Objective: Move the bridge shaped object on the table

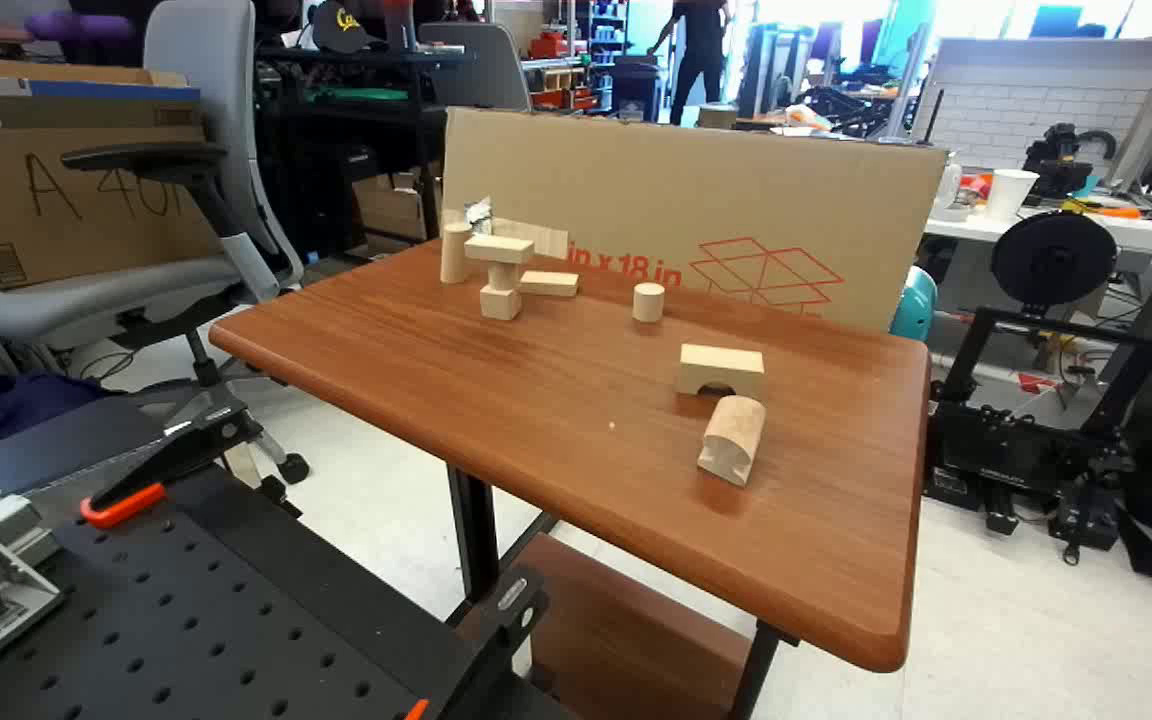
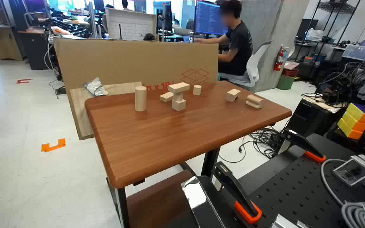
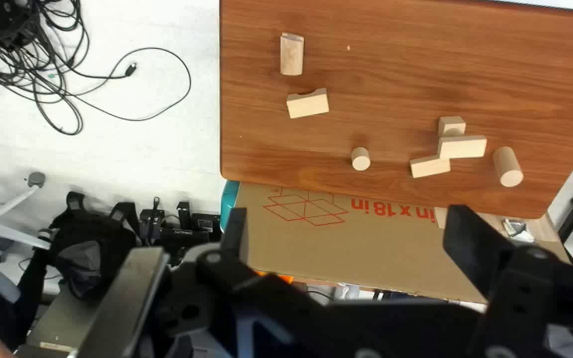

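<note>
The bridge shaped object, a pale wood block point(image 1: 721, 364), stands on the reddish-brown table point(image 1: 556, 390) with its arch notch facing down. It also shows in an exterior view point(image 2: 233, 94) and in the wrist view point(image 3: 308, 105), where it lies towards the left part of the table point(image 3: 391, 59). Nothing touches it from above. My gripper point(image 3: 347, 228) shows only in the wrist view, at the bottom. Its two black fingers are wide apart with nothing between them. It is apart from the block, which shows above the left finger in the picture. The arm is out of both exterior views.
A grooved rounded block point(image 1: 736, 435) lies close beside the bridge. A short cylinder point(image 1: 648, 302), a stack topped by a plank point(image 1: 499, 248), a flat block point(image 1: 549, 284) and a tall cylinder point(image 2: 140, 98) stand farther along. A cardboard sheet point(image 1: 676, 190) rises behind the table edge.
</note>
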`<state>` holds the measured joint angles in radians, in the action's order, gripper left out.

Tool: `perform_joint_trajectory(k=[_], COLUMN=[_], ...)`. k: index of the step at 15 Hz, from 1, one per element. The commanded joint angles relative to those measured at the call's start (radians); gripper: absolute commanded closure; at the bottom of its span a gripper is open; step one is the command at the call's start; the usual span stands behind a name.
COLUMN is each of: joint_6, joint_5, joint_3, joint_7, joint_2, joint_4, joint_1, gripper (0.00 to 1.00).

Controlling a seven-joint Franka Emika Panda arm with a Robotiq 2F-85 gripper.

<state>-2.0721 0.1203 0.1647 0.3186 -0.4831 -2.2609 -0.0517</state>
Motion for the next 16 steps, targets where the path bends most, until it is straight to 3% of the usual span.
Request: perform_joint_trajectory(k=[1,16], joint_6=[0.002,0.001], joint_5=[-0.002,-0.009], joint_3=[-0.003,-0.01], joint_7=[0.001,-0.011], joint_2=[0.001,0.029], joint_4=[0.003,0.02], joint_1=[-0.003,0.003], gripper=[0.0,0.0])
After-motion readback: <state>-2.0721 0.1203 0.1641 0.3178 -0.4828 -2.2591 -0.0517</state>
